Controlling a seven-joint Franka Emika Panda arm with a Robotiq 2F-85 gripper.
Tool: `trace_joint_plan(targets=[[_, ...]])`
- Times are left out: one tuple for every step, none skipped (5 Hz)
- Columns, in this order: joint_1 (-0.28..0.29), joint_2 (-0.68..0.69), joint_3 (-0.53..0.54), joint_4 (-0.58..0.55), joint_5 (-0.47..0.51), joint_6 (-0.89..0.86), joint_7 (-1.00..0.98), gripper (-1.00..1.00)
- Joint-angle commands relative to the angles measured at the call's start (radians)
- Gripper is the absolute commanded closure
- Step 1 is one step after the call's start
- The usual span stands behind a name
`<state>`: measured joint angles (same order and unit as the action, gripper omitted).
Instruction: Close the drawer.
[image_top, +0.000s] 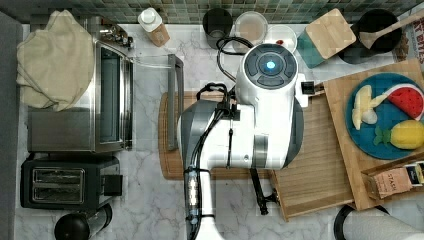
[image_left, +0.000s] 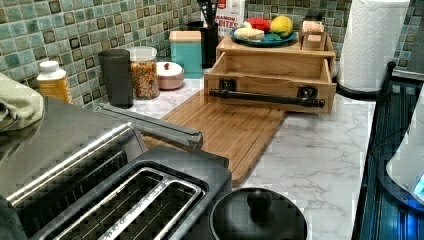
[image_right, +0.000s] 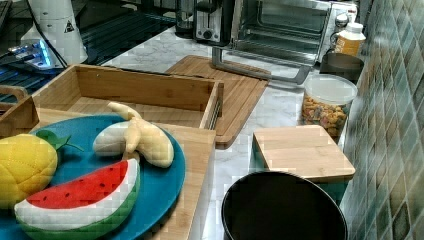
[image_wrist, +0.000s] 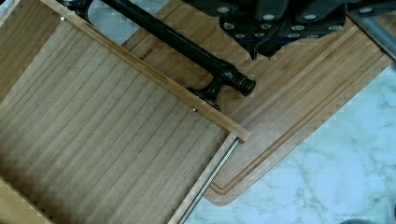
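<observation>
Drawer (image_wrist: 107, 140) pulled out — light wood, slatted floor, black bar handle (image_wrist: 187, 44); gripper (image_wrist: 261, 44) fingers — can't tell.

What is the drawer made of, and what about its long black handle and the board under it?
The drawer looks like pale bare wood: fine straight lines run along its floor. Its handle seems to be dark metal, since the bar is smooth with a slight shine, though painted wood is possible. The cutting board looks like darker, warmer wood, perhaps bamboo, with long streaky grain.
</observation>
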<state>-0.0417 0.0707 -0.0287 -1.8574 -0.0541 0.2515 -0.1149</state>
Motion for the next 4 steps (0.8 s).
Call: trace_joint_plan(targets=[[-0.001,0.000,0.000,-0.002,-0.002,0.000,0.000,1.00],[-0.007,-0.021,0.010,-0.063,0.019,0.042,-0.233,1.00],[0.010,-0.075,0.031,-0.148,0.066,0.062,-0.338,1.00],[0.041,-0.116,0.056,-0.254,0.067,0.175,-0.400,1.00]])
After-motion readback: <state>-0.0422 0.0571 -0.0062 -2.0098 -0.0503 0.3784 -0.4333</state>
